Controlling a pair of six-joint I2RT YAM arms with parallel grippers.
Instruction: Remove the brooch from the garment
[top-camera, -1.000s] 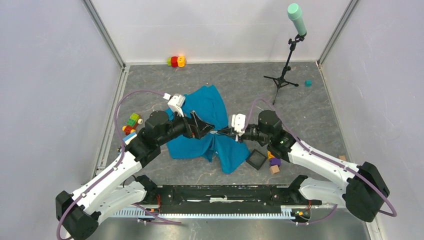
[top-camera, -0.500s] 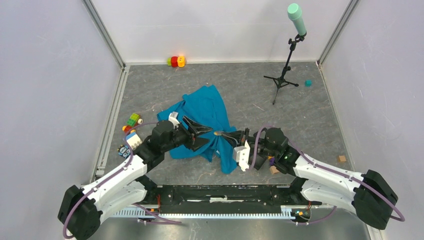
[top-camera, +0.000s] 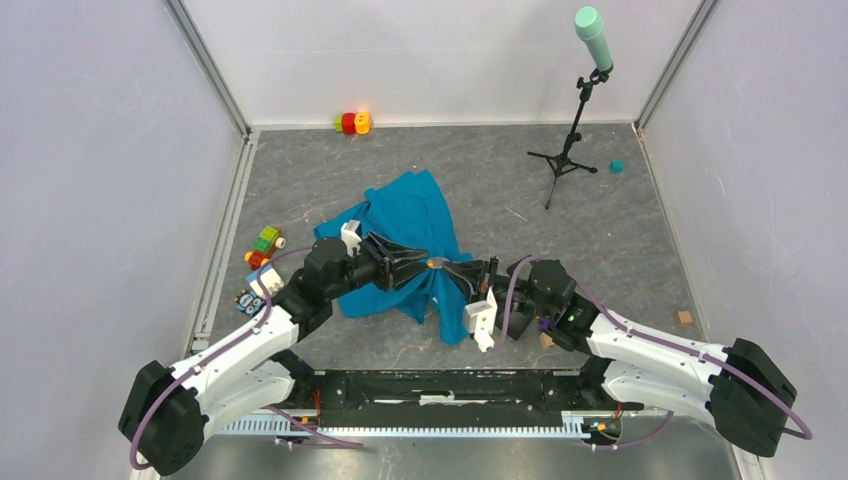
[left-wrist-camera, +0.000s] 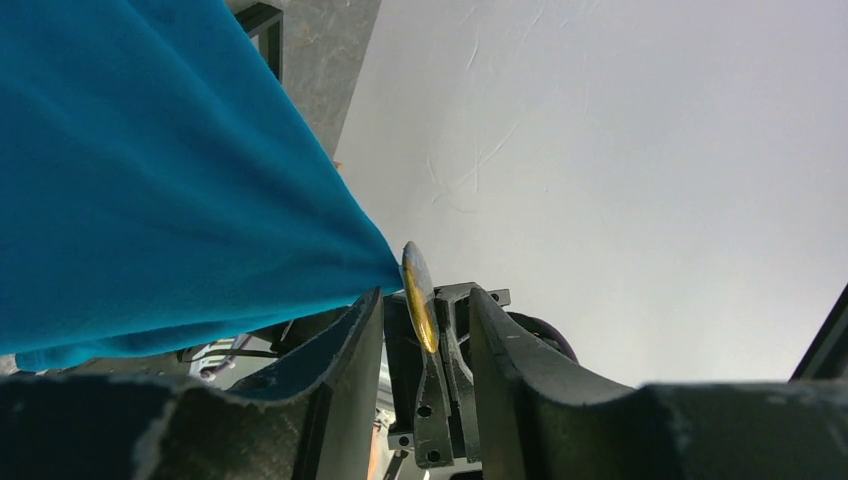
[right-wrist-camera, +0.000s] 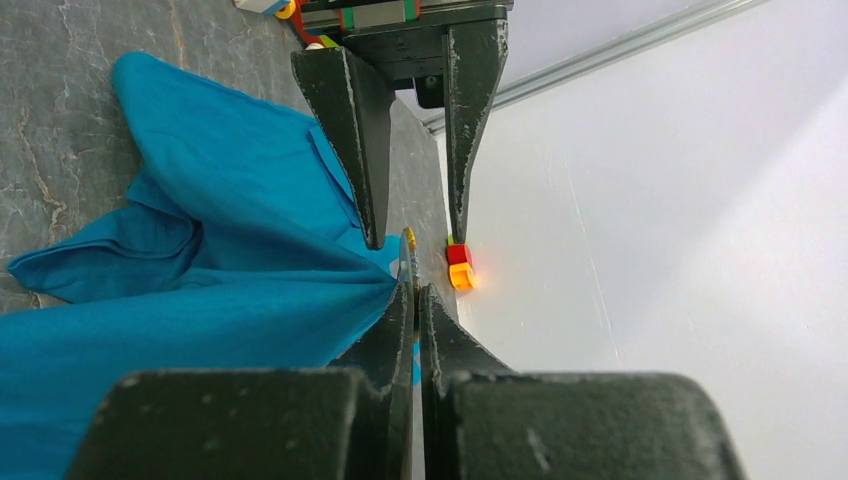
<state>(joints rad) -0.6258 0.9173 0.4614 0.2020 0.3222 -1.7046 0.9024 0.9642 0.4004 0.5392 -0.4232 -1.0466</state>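
Observation:
The teal garment (top-camera: 400, 215) lies crumpled mid-table, with one fold pulled up into a peak. At that peak sits the brooch (top-camera: 434, 263), a small round disc, golden and edge-on in the left wrist view (left-wrist-camera: 420, 300) and just above the right fingertips (right-wrist-camera: 408, 245). My right gripper (top-camera: 452, 269) is shut on the edge of the brooch (right-wrist-camera: 415, 292). My left gripper (top-camera: 422, 262) faces it, open, one finger on each side of the brooch with gaps on both sides (left-wrist-camera: 425, 295). The garment (left-wrist-camera: 150, 180) fills the left of that view.
Red, yellow and green blocks (top-camera: 351, 122) sit at the back wall. More coloured blocks (top-camera: 263, 245) lie left of the cloth. A microphone stand (top-camera: 570, 130) and a small teal block (top-camera: 617, 166) are at the back right, and a wooden cube (top-camera: 683, 317) is at the right.
The right gripper has drawn the cloth fold with the brooch nearer and held the brooch's edge. The left gripper has moved right to straddle the brooch, and its fingers have narrowed.

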